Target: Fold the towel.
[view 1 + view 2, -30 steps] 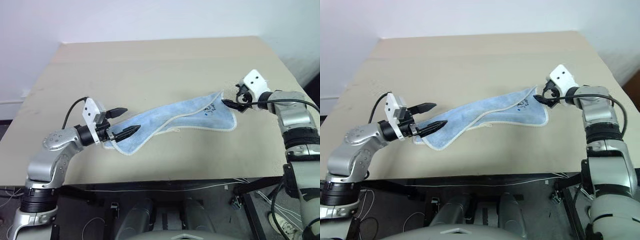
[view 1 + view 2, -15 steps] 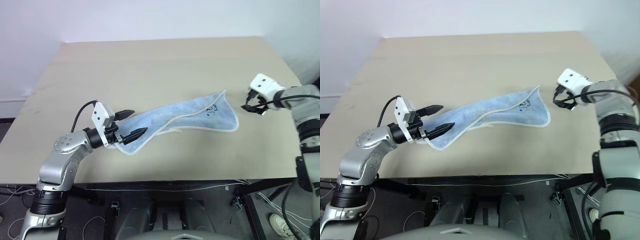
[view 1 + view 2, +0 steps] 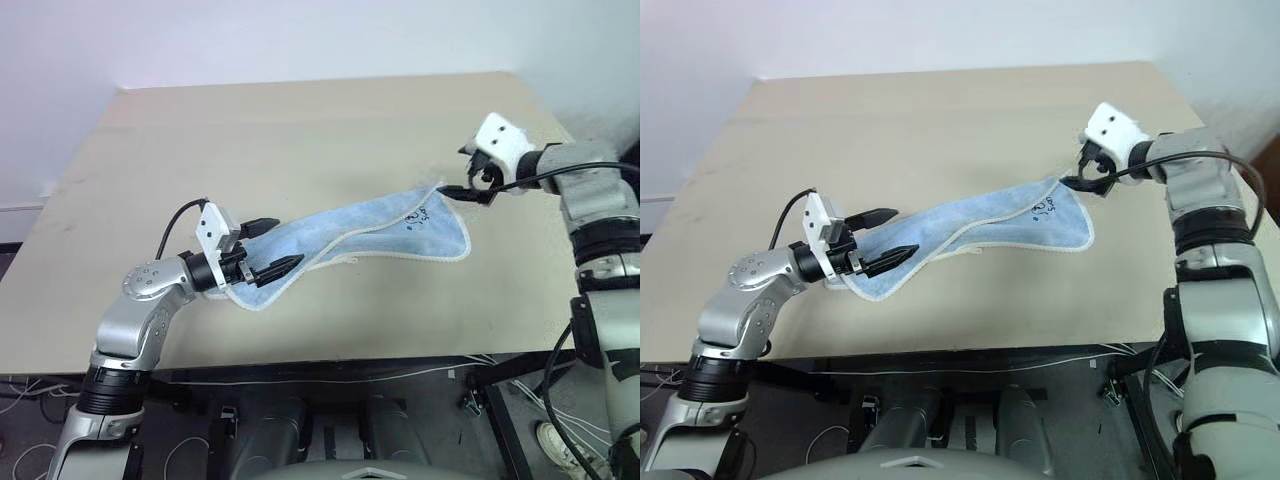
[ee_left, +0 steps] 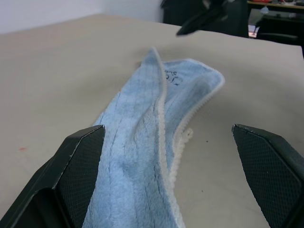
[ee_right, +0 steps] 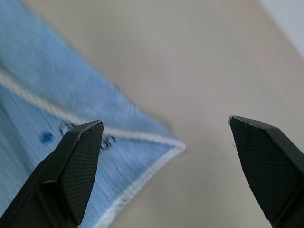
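1. The towel lay bunched in a long diagonal strip near the middle of the table, its wider end with the dark mark toward the right arm and its narrow end toward the left arm.
2. The left gripper sat at the towel's narrow end, fingers spread with cloth between them but not pinched. Over the last second it had crept slightly further along that end.
3. The right gripper, fingers also apart and holding nothing, hovered just over the towel's marked corner. Half a second earlier it had stood well off to the side of that corner; it had since swung back in.
4. The towel itself had not shifted, so no fold had begun. I judged both grippers were lined up to take opposite ends, the likely next step being to close on them.
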Robot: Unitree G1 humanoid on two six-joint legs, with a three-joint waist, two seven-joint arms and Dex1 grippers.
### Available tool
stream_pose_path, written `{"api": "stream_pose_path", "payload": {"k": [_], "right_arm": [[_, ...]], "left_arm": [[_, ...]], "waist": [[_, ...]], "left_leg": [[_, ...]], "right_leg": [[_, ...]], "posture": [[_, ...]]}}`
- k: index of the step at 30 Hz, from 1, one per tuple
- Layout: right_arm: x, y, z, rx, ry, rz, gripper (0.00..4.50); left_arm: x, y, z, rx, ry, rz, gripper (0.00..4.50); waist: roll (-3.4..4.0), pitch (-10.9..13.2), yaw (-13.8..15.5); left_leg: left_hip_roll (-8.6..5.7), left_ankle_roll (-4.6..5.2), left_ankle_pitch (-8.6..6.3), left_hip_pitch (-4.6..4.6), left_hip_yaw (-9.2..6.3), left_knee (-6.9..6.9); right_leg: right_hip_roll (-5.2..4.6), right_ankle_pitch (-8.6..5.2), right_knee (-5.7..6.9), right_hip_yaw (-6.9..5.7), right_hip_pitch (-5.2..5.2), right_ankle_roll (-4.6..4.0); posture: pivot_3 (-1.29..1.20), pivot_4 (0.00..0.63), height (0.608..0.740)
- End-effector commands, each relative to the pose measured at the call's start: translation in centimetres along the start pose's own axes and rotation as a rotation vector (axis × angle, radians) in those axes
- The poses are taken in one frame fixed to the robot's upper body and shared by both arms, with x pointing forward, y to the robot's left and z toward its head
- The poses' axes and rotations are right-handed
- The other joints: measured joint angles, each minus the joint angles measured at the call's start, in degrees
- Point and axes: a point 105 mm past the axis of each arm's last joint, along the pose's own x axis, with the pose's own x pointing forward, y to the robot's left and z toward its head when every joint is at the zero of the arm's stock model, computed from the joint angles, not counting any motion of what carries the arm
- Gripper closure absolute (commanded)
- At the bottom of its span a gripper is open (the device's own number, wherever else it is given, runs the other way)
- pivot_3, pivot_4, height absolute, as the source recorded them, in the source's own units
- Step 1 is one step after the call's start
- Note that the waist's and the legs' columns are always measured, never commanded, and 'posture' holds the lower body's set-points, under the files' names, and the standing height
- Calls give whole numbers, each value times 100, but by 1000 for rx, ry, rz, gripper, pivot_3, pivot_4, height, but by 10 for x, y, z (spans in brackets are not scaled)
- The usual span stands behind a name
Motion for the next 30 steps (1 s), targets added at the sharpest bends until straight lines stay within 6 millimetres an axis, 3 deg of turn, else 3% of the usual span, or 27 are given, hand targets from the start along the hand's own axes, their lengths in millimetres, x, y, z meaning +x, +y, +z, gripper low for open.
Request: {"api": "stream_pose_path", "payload": {"k": [1, 9, 14, 19, 23, 26, 30], "right_arm": [[2, -12, 23, -84, -9, -17, 43], [22, -7, 33, -126, 6, -25, 43], [26, -5, 27, -181, 52, -35, 43], [16, -25, 11, -267, 179, -164, 43], [22, -21, 10, -285, 188, -164, 43], [32, -12, 9, -187, 190, -141, 43], [33, -10, 7, 131, 170, -151, 43]], "left_arm": [[-1, 2, 9, 50, -25, 1, 0], [-6, 0, 5, 59, -20, 16, 0], [-10, 1, 5, 64, -20, 36, 0], [-12, 1, 3, 73, -12, 48, 0], [-13, 1, 4, 77, -14, 56, 0], [-13, 1, 4, 76, -14, 58, 0], [-13, -1, 3, 81, -8, 58, 0]], "waist": [[1, 1, -1], [1, 1, 10], [2, 1, 14], [2, 2, 9], [3, 2, -9], [2, 2, -29], [3, 2, -8]], "left_leg": [[0, 0, 0, 0, 0, -1], [0, -6, 3, 0, 0, -3], [0, -13, 7, 0, 0, -4], [0, -17, 10, 0, 0, -4], [0, -25, 14, 0, 0, -6], [0, -25, 14, 1, 1, -6], [0, -20, 12, 3, 0, -5]], "right_leg": [[0, 0, 0, 0, -1, 0], [2, 0, 0, 1, -1, -1], [2, 0, 0, 1, -3, -1], [3, 0, 2, 2, -6, -1], [4, -1, 3, 3, -7, -2], [5, -1, 8, 6, -8, -2], [6, -2, 21, 9, -12, -3]], "posture": [[0, 150, 740], [0, 150, 740], [0, 150, 740], [0, 150, 740], [0, 150, 740], [0, 150, 740], [0, 150, 740]]}}
